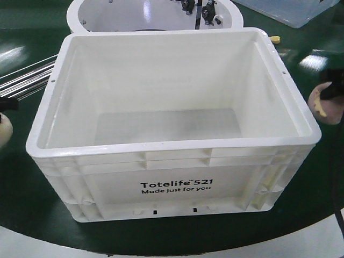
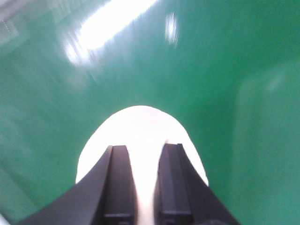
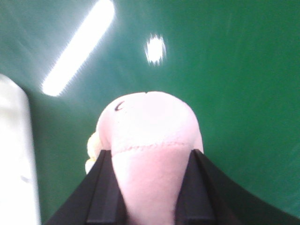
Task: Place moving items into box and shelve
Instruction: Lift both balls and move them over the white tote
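Note:
The box (image 1: pixel 166 145), a large white tote printed "Totelife 521", stands in the middle of the green table with nothing inside. My left gripper (image 2: pixel 145 147) is shut on the pale cream ball (image 2: pixel 140 124), held above the green surface. In the front view that ball (image 1: pixel 3 133) peeks in at the left edge, beside the box. The dusty pink ball (image 3: pixel 150 119), with its stitched seam, sits between the fingers of my right gripper (image 3: pixel 151 152), which is shut on it. From the front, the pink ball (image 1: pixel 321 99) hangs just right of the box's rim.
A round white container (image 1: pixel 107 16) with black parts stands behind the box. Metal rods (image 1: pixel 27 78) lie at the left. A translucent blue bin (image 1: pixel 301 13) is at the back right. The table's curved front edge (image 1: pixel 172 244) runs close below the box.

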Motion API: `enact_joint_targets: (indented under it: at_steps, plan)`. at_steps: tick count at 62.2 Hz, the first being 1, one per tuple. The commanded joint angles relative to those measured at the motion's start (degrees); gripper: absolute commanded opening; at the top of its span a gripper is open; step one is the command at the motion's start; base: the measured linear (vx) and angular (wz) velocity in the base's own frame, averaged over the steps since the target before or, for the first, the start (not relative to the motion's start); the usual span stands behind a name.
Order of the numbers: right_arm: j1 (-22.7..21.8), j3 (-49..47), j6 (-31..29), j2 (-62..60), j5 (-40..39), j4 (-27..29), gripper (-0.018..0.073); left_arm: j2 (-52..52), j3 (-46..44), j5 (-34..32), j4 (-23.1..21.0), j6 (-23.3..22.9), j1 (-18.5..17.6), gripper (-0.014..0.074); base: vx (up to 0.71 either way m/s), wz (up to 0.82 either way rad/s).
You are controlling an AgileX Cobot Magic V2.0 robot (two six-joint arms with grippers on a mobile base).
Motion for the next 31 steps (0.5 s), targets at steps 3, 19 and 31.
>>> enact_joint_targets:
  at_steps: [3, 19, 31]
  plan:
    - [0.1, -6.8, -1.9, -7.9, -1.2, 0.7, -0.0006, -9.7, -3.4, -2.9, -0.4, -0.2, -0.2, -0.0008, 0.0, 0.0]
    - [6.1, -17.2, -2.3, -15.2, 0.1, 1.5, -0.0005, -15.7, -20.8, 0.9, -15.9, 7.3, -0.6, -0.0006, 0.0, 0.0]
    - [23.5, -18.6, 1.2, -15.5, -3.3, -0.4, -0.0004, -12.9, -29.7, 2.5, -37.5, 19.2, -8.3, -0.0003, 0.0, 0.0]
